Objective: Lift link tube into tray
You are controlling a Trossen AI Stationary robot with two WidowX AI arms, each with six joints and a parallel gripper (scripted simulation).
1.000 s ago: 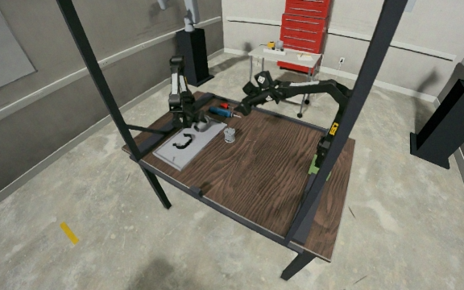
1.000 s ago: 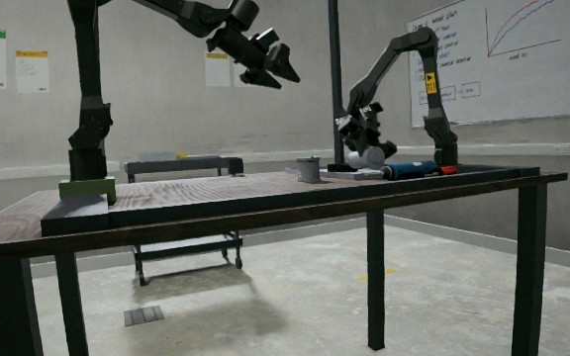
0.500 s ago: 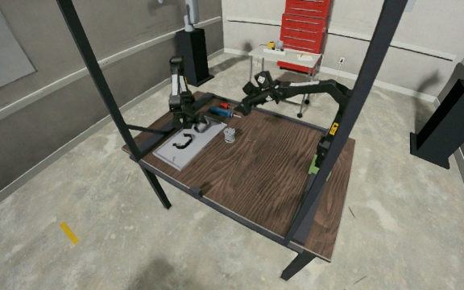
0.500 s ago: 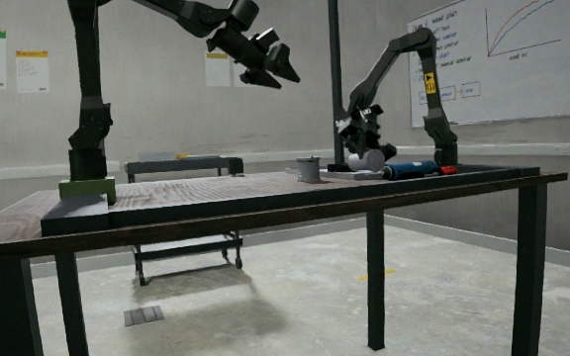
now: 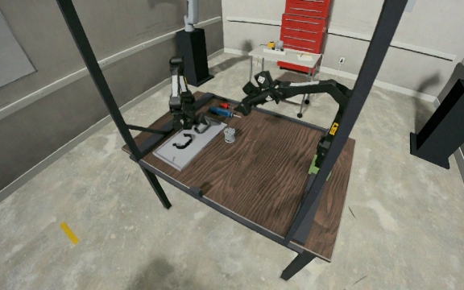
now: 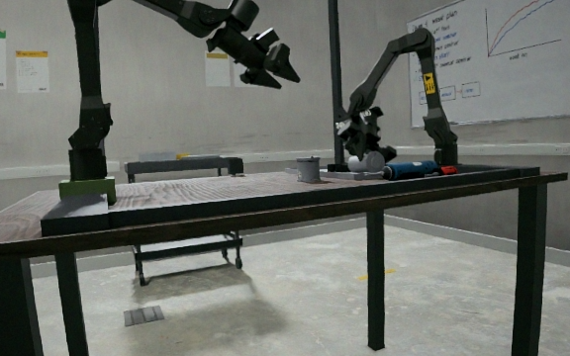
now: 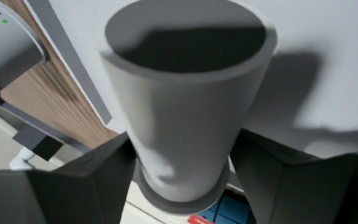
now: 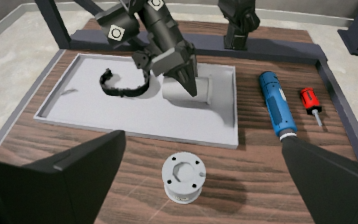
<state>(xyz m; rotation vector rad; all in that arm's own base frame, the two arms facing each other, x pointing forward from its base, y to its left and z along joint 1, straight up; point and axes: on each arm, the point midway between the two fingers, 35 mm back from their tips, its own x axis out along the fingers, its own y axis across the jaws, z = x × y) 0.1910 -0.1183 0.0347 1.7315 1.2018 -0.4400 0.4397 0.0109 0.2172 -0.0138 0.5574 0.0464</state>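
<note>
The grey link tube [image 8: 187, 90] lies on its side in the far right part of the light grey tray [image 8: 137, 99]. My left gripper [image 8: 196, 92] is shut on the link tube, which fills the left wrist view [image 7: 185, 105] between the two fingers. The tube also shows in the top view [image 5: 202, 127] and the exterior view [image 6: 366, 161]. The joint module [image 8: 183, 177] [image 5: 229, 134] stands upright on the wooden table in front of the tray, apart from it. My right gripper [image 6: 271, 66] is open and empty, high above the table.
A black curved cable piece [image 8: 121, 85] lies in the tray to the left of the tube. A blue power tool [image 8: 276, 104] and a red screwdriver [image 8: 311, 103] lie to the right of the tray. A dark rail runs along the table's far edge.
</note>
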